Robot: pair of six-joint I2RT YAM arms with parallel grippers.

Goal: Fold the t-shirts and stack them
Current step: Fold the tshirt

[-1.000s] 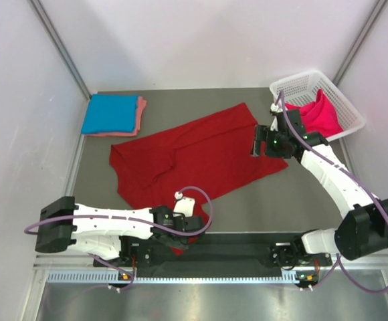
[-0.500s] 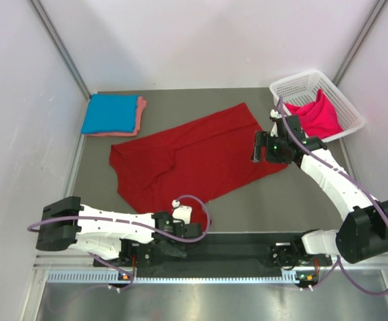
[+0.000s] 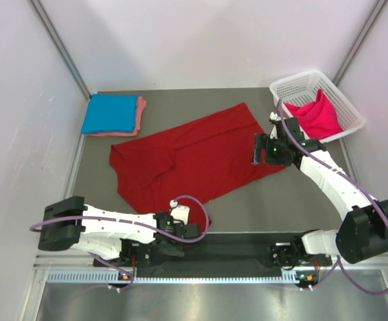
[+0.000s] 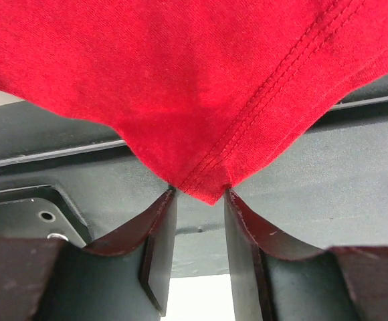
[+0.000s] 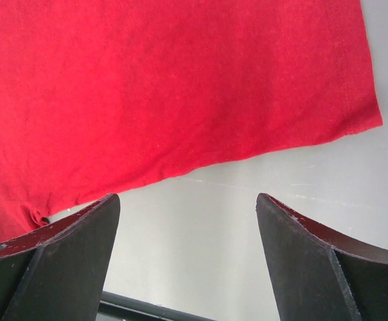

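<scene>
The dark red t-shirt [image 3: 194, 157] lies spread out across the table's middle. Its near corner [image 4: 180, 80] hangs over the front edge. My left gripper [image 3: 169, 249] [image 4: 199, 194] sits low at that edge, jaws partly apart, the corner's tip just between the fingertips [image 4: 166, 200] and not pinched. My right gripper [image 3: 256, 148] [image 5: 187, 200] hovers wide open over the shirt's right hem [image 5: 147, 87], holding nothing. The folded blue t-shirt [image 3: 110, 112] rests on the salmon pink one [image 3: 141, 109] at the back left. The hot pink t-shirt [image 3: 318, 115] is in the basket.
The white lattice basket [image 3: 294, 85] stands at the back right corner, tilted against the wall. A black base rail [image 3: 247, 251] runs along the near edge. Walls close in on both sides.
My left gripper has opened a little and drawn back toward the near edge; the red cloth seen under it earlier no longer shows from above. The right gripper shifted slightly nearer.
</scene>
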